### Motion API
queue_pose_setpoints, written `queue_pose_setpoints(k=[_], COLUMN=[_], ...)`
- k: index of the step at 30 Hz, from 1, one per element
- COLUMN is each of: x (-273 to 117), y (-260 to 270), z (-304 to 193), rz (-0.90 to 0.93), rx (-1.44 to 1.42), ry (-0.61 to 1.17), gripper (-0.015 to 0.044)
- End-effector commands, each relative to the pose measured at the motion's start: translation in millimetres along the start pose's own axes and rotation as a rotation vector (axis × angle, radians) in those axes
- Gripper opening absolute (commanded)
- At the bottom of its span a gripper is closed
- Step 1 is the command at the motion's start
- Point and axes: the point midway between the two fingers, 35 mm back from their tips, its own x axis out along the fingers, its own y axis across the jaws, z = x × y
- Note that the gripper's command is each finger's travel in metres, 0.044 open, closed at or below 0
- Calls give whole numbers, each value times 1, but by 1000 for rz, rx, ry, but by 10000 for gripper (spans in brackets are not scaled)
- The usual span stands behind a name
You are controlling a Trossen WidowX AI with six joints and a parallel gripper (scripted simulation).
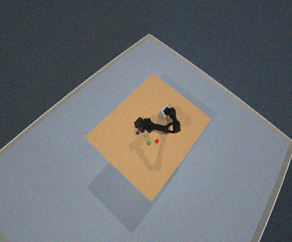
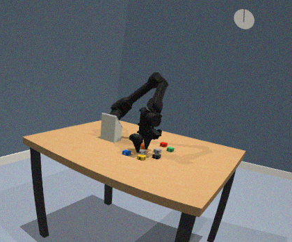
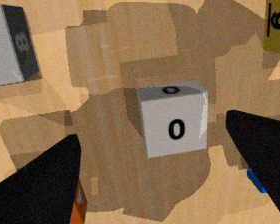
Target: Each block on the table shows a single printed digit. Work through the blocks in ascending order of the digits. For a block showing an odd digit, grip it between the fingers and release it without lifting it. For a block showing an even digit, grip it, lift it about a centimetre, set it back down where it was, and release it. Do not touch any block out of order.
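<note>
A light grey block (image 2: 142, 152) (image 3: 173, 125) printed 0 stands on the table between my fingers. My gripper (image 2: 142, 150) (image 3: 153, 130) is open around it, with a gap on both sides. A grey block (image 1: 145, 135) (image 2: 157, 151) (image 3: 3, 47) shows an 8. A yellow block (image 1: 134, 125) (image 2: 141, 157) (image 3: 276, 30) shows what looks like an underlined 9, cut off in the wrist view. A blue block (image 2: 126, 152) (image 3: 257, 180) and an orange block (image 2: 142, 146) (image 3: 79, 205) are partly hidden behind the fingers in the wrist view; their digits cannot be read.
A black block (image 1: 138, 133) (image 2: 156, 156) stands near the yellow one. A green block (image 1: 149, 142) (image 2: 170, 149) and a red block (image 1: 156, 141) (image 2: 163, 144) stand farther off, digits unreadable. A pale angular stand (image 1: 163, 114) (image 2: 110, 128) is by the arm's base.
</note>
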Motion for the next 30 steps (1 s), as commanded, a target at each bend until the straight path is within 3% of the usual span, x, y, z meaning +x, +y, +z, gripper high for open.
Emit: queue_pose_setpoints(k=[1,10,30], x=[3,3,-2], y=[0,0,0], z=[-1,-1,-1], rz=[5,5,4], rx=[9,9,9], ry=[1,1,1], gripper=[348,120,120])
